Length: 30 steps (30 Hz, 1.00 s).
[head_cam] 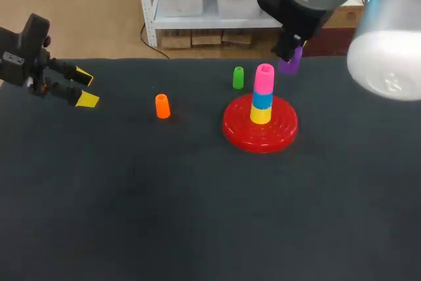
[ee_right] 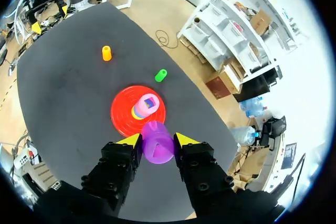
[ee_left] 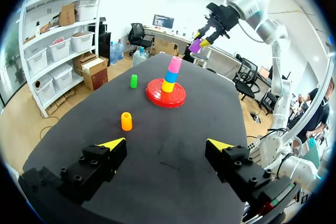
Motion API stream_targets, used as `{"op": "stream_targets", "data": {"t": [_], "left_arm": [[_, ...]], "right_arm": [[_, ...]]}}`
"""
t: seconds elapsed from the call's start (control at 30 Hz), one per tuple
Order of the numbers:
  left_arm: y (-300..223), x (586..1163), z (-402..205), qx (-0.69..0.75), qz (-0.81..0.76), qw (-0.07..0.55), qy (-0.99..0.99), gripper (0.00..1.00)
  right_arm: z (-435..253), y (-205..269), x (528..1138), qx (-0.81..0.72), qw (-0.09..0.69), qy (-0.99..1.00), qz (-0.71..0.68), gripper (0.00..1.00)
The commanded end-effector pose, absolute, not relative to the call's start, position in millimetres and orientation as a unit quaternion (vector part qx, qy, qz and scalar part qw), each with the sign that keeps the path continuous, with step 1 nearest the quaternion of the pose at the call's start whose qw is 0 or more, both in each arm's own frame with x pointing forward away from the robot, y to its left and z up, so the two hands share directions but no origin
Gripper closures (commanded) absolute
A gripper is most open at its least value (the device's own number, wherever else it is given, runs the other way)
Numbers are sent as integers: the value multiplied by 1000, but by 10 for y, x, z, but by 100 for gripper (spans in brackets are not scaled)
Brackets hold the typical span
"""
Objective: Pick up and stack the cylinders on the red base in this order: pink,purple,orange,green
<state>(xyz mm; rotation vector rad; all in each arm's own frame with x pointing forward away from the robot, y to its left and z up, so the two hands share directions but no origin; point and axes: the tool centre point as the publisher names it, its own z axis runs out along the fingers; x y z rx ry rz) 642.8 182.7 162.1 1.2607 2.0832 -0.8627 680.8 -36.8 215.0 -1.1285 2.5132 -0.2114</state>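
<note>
Right of the middle of the worktop [head_cam: 164, 215] sits the red base [head_cam: 240, 129]. It carries a yellow cylinder [head_cam: 260, 115], a blue cylinder [head_cam: 262, 99] and, on top, the pink cylinder [head_cam: 264, 77]. Pink is therefore in place, and I judge purple to be the step in hand.

Left of the base and well apart from it, the orange cylinder [head_cam: 162, 106] stands upright. The green cylinder [head_cam: 238, 77] stands near the base, on its far-edge side. Both are loose on the worktop, probably because they come later in the order.

At the left edge the left claw [head_cam: 85, 88] hangs with its fingers spread wide and nothing between them, well away from the stack.

Farthest off, by the far edge, the right claw [ee_right: 157, 140] is clamped on the purple cylinder [ee_right: 157, 151]. It holds the cylinder off the worktop, near the pink top but slightly beyond and to the right of it. That height probably lets it clear the stack before being lowered on.
</note>
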Motion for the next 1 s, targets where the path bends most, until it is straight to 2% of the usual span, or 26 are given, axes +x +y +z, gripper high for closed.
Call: {"op": "stream_targets", "data": {"t": [0.03, 0.57, 1.0], "left_arm": [[1834, 6425, 1610, 469, -321, 277, 774, 0], [1834, 6425, 1610, 469, -321, 277, 774, 0], [1834, 6425, 1610, 469, -321, 277, 774, 0]], "right_arm": [[2127, -268, 7006, -417, 148, 895, -54, 100], [1938, -52, 7187, -479, 77, 873, -37, 100], [1719, 1, 7179, -481, 61, 874, -39, 100]]}}
